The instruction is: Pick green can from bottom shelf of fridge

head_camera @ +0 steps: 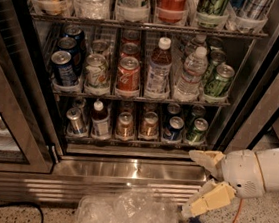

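Camera view showed the green can (196, 130), small, with pale markings on its side and a silver pull-tab top, standing upright at the right end of the bottom shelf (136, 142) of the fridge (262, 92). It sat at the front of its clear lane tray (194, 140), with another can dimly visible behind it. The gripper (188, 183) was outside the fridge, below the can and slightly to its right, in front of the steel sill (123, 169); its two cream fingers (205, 159) were spread wide apart and held nothing. Leftward along the same shelf stood a dark blue can (174, 128), two brown cans (149, 125), a white-capped bottle (99, 120) and a silver can (75, 120), each in its own lane. On the floor before the sill lay crumpled clear plastic (127, 215)
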Available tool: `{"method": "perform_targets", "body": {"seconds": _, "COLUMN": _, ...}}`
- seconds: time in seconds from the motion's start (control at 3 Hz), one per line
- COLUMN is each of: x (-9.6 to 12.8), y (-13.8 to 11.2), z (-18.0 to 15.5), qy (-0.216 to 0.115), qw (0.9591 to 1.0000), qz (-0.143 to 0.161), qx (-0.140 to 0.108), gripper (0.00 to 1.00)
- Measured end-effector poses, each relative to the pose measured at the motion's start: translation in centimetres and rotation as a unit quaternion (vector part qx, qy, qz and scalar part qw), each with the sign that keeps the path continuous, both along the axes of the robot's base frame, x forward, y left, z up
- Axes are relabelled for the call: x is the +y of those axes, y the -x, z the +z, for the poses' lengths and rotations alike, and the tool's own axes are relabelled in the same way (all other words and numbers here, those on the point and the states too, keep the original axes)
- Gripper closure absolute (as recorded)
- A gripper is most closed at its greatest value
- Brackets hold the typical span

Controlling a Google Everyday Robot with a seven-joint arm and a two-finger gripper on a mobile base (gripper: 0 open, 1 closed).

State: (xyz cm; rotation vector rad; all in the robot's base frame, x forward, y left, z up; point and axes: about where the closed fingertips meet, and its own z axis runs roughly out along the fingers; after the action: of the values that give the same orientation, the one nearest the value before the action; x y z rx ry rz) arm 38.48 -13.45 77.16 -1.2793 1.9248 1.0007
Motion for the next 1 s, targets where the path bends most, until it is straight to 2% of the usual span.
{"method": "perform_targets", "body": {"seconds": 0.33, "x": -0.2, "y": -0.5, "z": -0.3, "qy": -0.011, "qw": 0.9993, "qz": -0.031, "qx": -0.016, "gripper": 0.00}}
{"method": "perform_targets", "body": {"seconds": 0.67, "x": -0.7, "y": -2.0, "z": -1.6, "qy": -0.055, "qw": 0.9906, "qz": -0.108, "qx": -0.064, "gripper": 0.00}}
{"method": "perform_targets", "body": {"seconds": 1.0, "x": -2.1, "y": -3.5, "z": -2.8, "qy": -0.063, "qw": 0.9799, "qz": -0.169, "qx": -0.085, "gripper": 0.00}}
